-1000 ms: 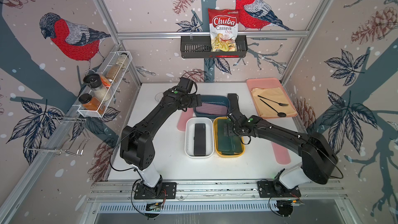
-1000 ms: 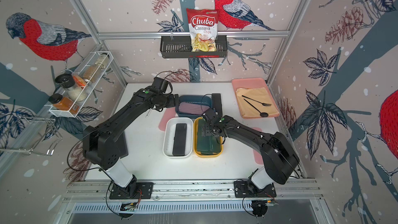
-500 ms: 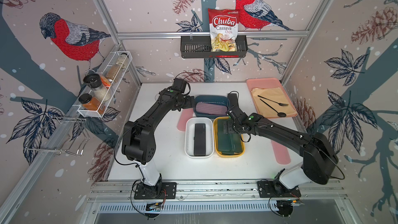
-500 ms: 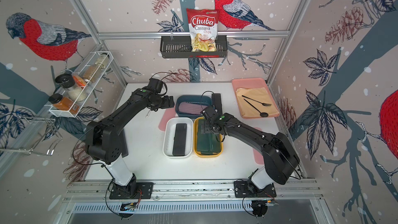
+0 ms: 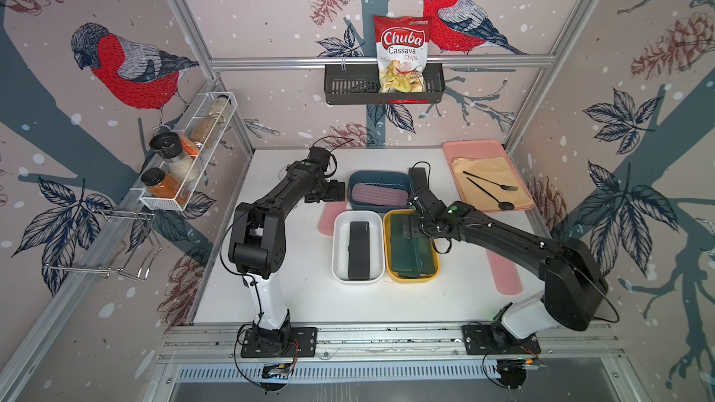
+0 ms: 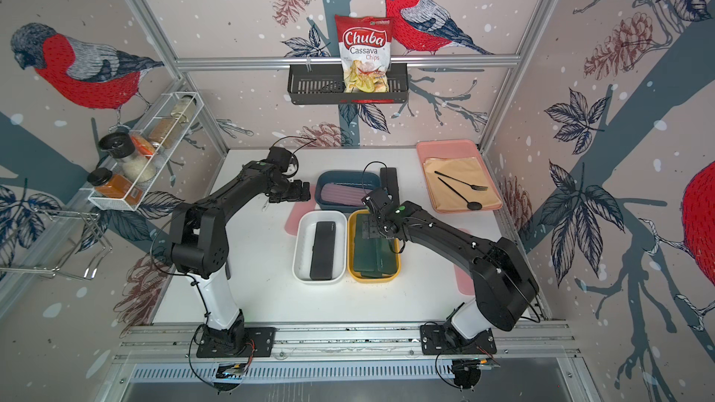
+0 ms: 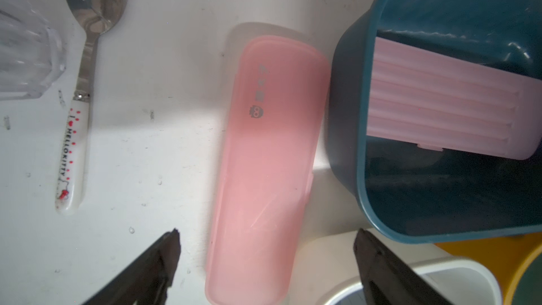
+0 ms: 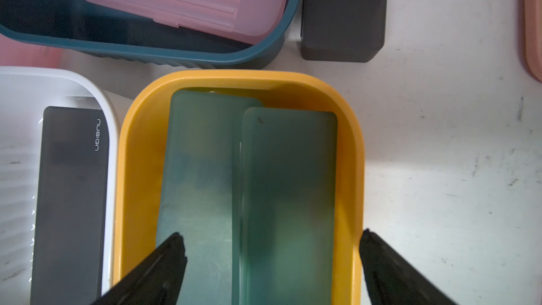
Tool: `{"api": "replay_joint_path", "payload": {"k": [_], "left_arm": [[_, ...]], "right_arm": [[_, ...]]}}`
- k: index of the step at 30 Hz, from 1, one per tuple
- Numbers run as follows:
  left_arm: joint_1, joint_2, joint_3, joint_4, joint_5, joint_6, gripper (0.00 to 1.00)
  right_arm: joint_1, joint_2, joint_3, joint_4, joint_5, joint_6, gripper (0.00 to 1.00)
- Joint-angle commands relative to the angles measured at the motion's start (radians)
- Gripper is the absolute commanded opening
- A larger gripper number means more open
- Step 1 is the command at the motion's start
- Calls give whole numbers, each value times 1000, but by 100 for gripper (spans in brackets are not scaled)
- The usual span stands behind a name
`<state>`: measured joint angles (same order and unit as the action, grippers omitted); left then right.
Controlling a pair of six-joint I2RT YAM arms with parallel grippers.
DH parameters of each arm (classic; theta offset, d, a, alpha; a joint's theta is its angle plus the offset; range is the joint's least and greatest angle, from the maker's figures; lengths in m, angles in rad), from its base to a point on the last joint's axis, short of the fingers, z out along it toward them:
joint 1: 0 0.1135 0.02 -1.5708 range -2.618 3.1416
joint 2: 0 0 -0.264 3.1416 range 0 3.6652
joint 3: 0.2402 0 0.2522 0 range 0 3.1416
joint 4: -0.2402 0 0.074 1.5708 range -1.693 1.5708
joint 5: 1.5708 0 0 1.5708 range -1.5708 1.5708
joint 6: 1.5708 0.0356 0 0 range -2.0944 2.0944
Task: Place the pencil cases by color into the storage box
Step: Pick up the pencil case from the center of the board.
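Bird-papered cell: left end effector (image 7: 267,234), spread like right end effector (image 8: 272,234), has been shifted from blue tub (image 7: 346,112) toward the next pink case (image 7: 264,171)

Bare table (image 7: 152,156) lay open left of the pink pencil case (image 7: 264,156), out to a spoon (image 7: 79,112) and glass (image 7: 23,54). Its right side was hemmed by the blue tub (image 7: 346,112) and white tub (image 7: 337,253). Right of the yellow tub (image 8: 234,79) the table was bare, up to a black pencil case (image 8: 343,10) farther back.
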<state>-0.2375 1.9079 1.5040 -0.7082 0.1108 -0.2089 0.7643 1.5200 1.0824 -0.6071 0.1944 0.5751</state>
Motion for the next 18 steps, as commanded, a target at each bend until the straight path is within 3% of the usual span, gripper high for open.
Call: {"api": "replay_joint_path", "payload": {"k": [1,18], "left_arm": [[2,23,8,29,11,37,96],[1,118,21,78,11,44,96]], "right_arm": [[-3,0,6,-5,11,-3,96],[-19,23,25,-1,-4,-20,96]]}}
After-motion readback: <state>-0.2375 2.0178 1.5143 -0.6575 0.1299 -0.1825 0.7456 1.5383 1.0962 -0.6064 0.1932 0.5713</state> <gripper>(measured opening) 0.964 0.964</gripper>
